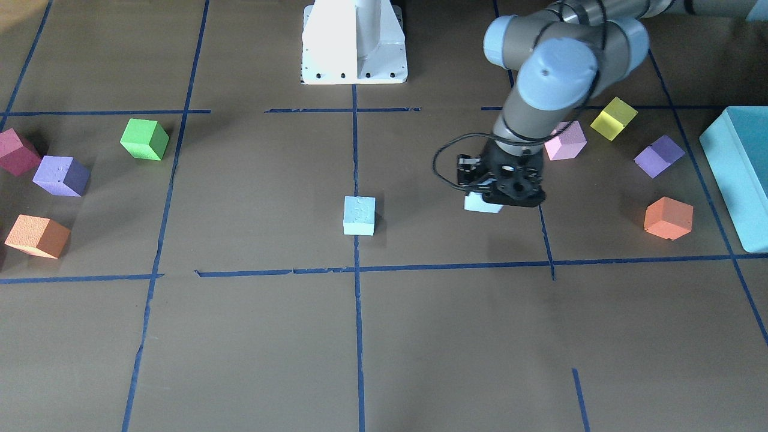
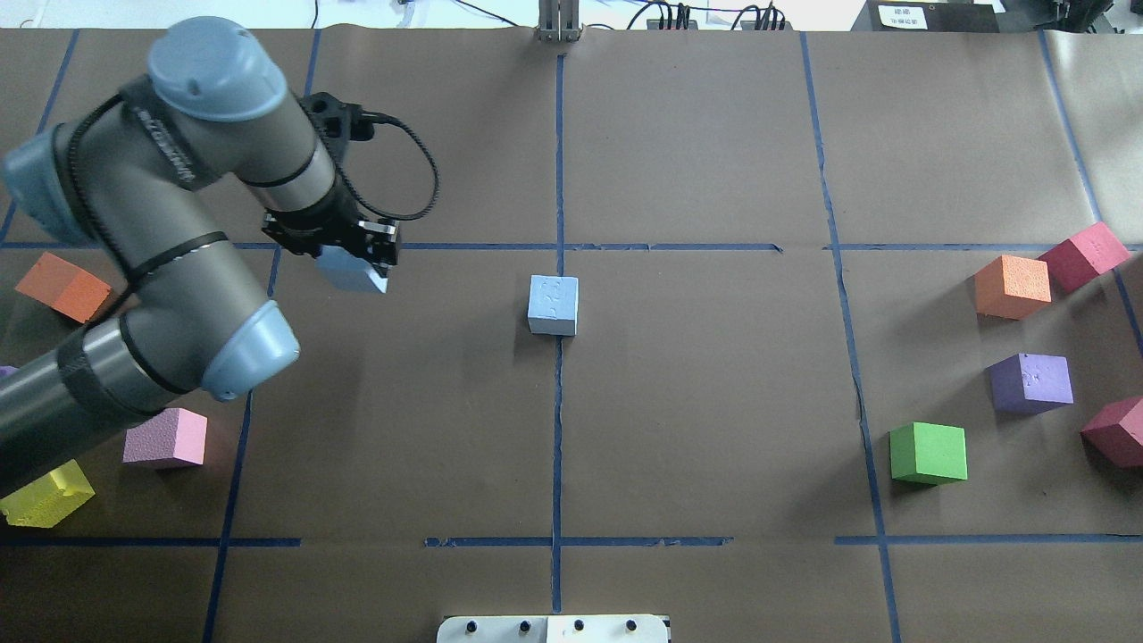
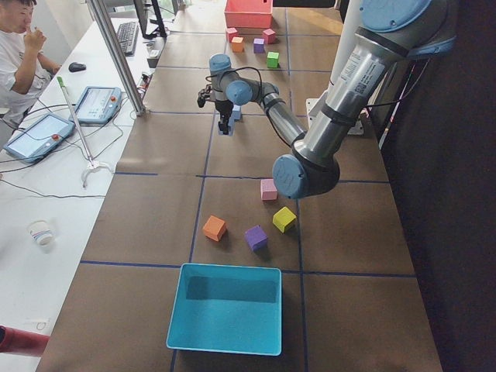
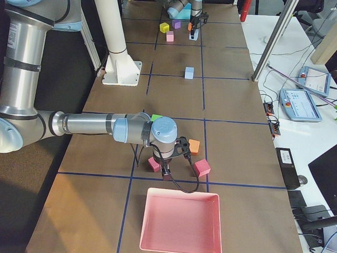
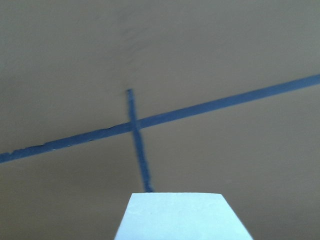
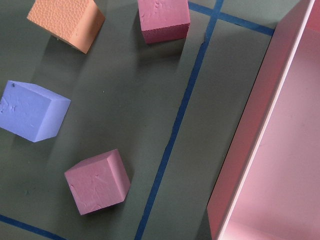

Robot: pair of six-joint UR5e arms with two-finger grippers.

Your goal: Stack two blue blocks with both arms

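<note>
My left claw (image 2: 355,259) is pinching a small light-blue foam cube (image 2: 350,275) from above and holds it clear of the brown paper-covered table (image 2: 714,402), out on my left side. In my left wrist view the cube's pale face fills the bottom edge, and a cross of blue tape lines (image 5: 135,125) lies on the table beyond it. The second light-blue foam cube (image 2: 554,304) sits flat on the table at the middle, on the central tape line, well apart from the one I hold. My right claw (image 4: 166,171) hangs well above the table's right end, near a magenta foam cube (image 6: 97,181), a purple foam cube (image 6: 32,111) and an orange foam cube (image 6: 65,22), beside a pink plastic tray (image 6: 250,150). I cannot tell whether that claw is spread or pressed together.
</note>
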